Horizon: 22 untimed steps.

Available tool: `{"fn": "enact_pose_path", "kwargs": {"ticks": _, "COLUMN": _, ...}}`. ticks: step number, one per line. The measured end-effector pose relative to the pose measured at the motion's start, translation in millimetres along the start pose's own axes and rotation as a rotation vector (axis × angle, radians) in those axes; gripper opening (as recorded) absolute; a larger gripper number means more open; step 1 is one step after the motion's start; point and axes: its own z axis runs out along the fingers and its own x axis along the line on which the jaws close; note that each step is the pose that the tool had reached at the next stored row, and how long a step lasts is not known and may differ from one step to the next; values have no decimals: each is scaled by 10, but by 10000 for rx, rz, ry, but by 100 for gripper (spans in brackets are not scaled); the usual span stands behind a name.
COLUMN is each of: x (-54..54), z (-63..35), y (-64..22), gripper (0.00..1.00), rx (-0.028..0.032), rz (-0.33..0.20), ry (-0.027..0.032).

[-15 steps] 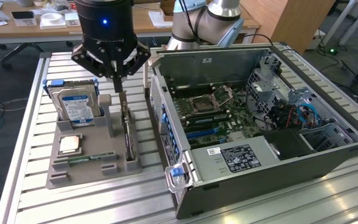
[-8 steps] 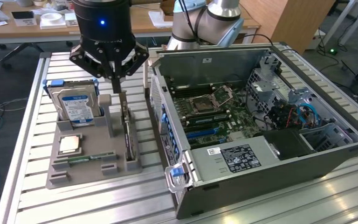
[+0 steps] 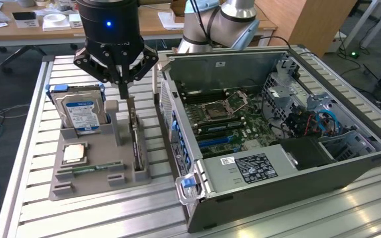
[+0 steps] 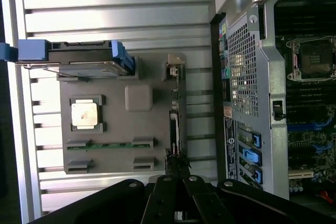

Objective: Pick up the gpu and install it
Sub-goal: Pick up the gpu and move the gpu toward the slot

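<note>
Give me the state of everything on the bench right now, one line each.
gripper, shut, tips above the end of the gpu; a grip cannot be confirmed.
gpu, standing on edge in the gray holder.
hard drive, upright in its holder slot.
processor chip, lying flat in its recess.
memory stick, seated on edge in its slot.
computer case, side open, motherboard exposed.

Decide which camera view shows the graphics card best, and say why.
The exterior view: the graphics card stands on edge in the grey holder, its side and length visible. The wrist view looks straight down on it, giving just a thin dark strip, one end below the gripper.
</note>
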Motion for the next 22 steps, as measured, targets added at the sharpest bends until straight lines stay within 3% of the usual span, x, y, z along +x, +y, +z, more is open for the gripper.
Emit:
{"fn": "enact_pose_path", "kwargs": {"ticks": 6, "x": 0, "z": 0, "y": 0, "gripper": 11, "rx": 0, "rz": 0, "ry": 1}}
{"fn": "enact_pose_path", "kwargs": {"ticks": 13, "x": 0, "z": 0, "y": 0, "gripper": 36, "rx": 0, "rz": -1, "ry": 0}}
{"fn": "enact_pose_path", "kwargs": {"ticks": 16, "x": 0, "z": 2, "y": 0, "gripper": 36, "rx": 0, "rz": 0, "ry": 1}}
{"fn": "enact_pose_path", "kwargs": {"ticks": 22, "x": 2, "z": 105, "y": -5, "gripper": 36, "rx": 0, "rz": 0, "ry": 0}}
